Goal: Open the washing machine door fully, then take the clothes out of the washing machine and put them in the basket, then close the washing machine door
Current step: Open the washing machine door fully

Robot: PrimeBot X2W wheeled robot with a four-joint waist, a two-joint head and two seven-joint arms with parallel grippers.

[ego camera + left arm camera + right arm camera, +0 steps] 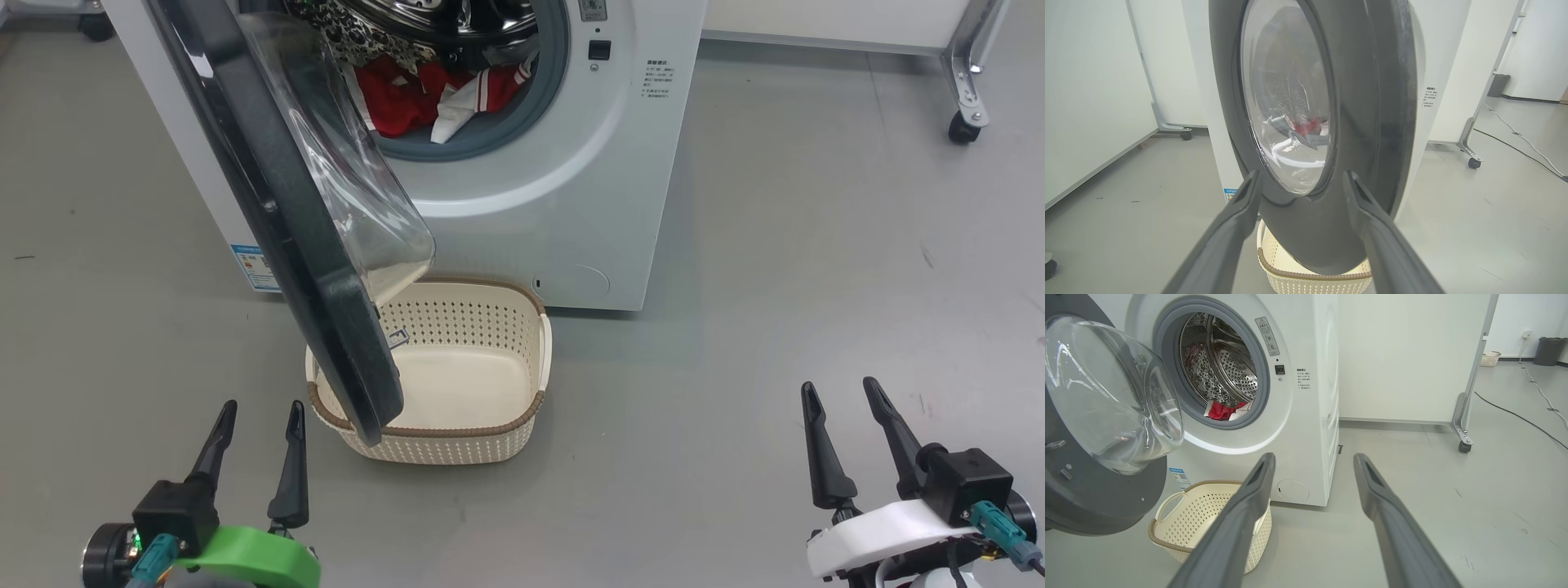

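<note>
The white washing machine (571, 204) (1306, 416) stands ahead with its black-rimmed door (277, 212) (1363, 102) (1094, 490) swung partly out over the basket. Red clothes with white parts (408, 94) (1222, 410) lie in the steel drum. The cream basket (490, 441) (1306, 281) (1167, 543) sits empty on the floor below the door. My left gripper (260, 407) (1302, 179) is open, low left, a little short of the door's outer face. My right gripper (839, 385) (1312, 459) is open, low right, well clear of the machine.
A wheeled white partition (1461, 437) (1470, 159) stands right of the machine, with a cable (1527, 420) on the grey floor beyond. Another partition on castors (1186, 134) stands to the left. Open floor lies to the right of the basket.
</note>
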